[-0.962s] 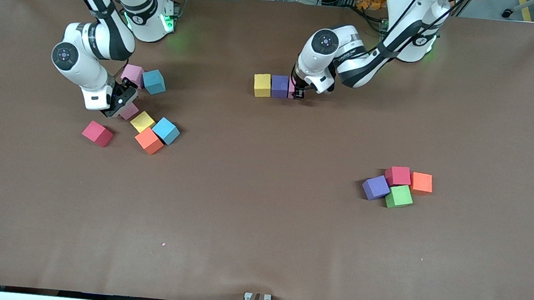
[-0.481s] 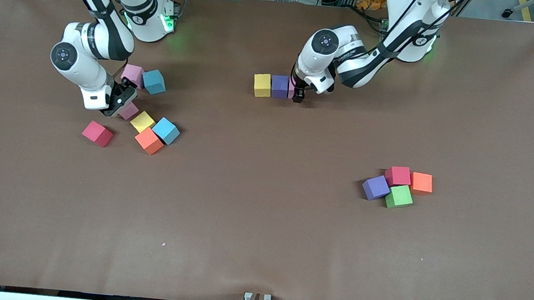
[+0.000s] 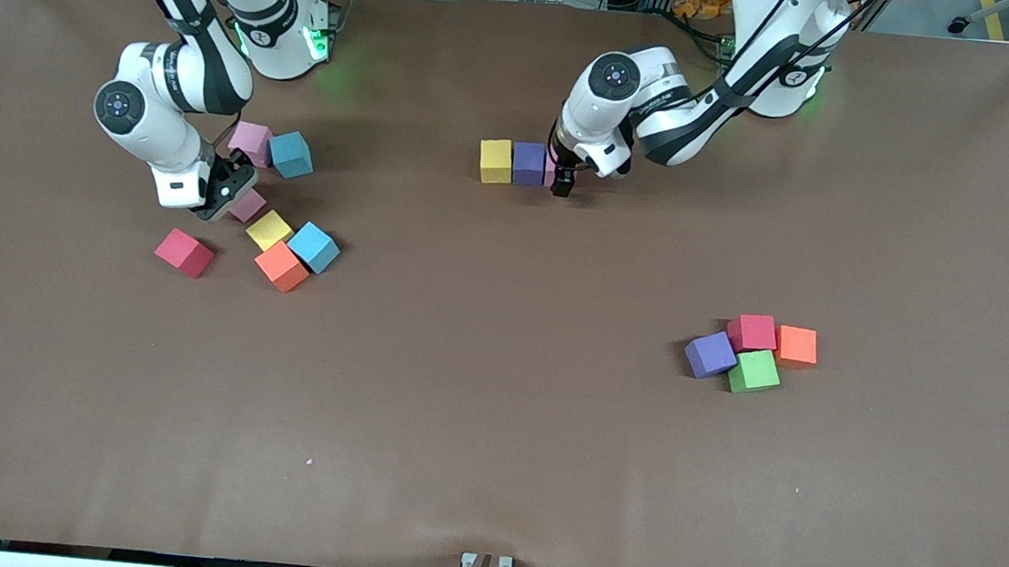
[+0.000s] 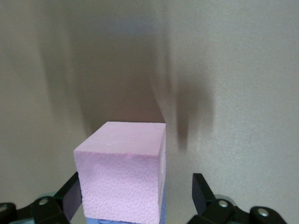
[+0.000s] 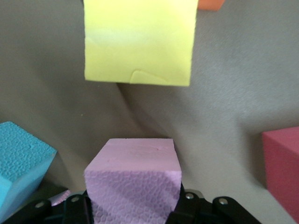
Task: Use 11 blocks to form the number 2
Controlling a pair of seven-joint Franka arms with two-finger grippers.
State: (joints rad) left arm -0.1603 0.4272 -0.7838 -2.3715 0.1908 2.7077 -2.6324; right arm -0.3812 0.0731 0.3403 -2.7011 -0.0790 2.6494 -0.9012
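The row of blocks, yellow block (image 3: 496,160), purple block (image 3: 529,162) and pink block (image 4: 124,175), runs lengthwise along the counter (image 3: 492,429) near my bases. My left gripper (image 3: 563,179) stands wide open around the pink block, which only the left wrist view shows clearly. My right gripper (image 3: 222,197) is clamped on a lilac-pink block (image 5: 135,182) among the loose cubes.

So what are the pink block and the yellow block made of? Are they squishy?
The pink block, pinched in the right claw, looks like matte foam: its side is covered in tiny bubbly dimples. The yellow block has the same dull finish and a small dent at its edge, so probably soft foam too. Squishiness is only a guess.
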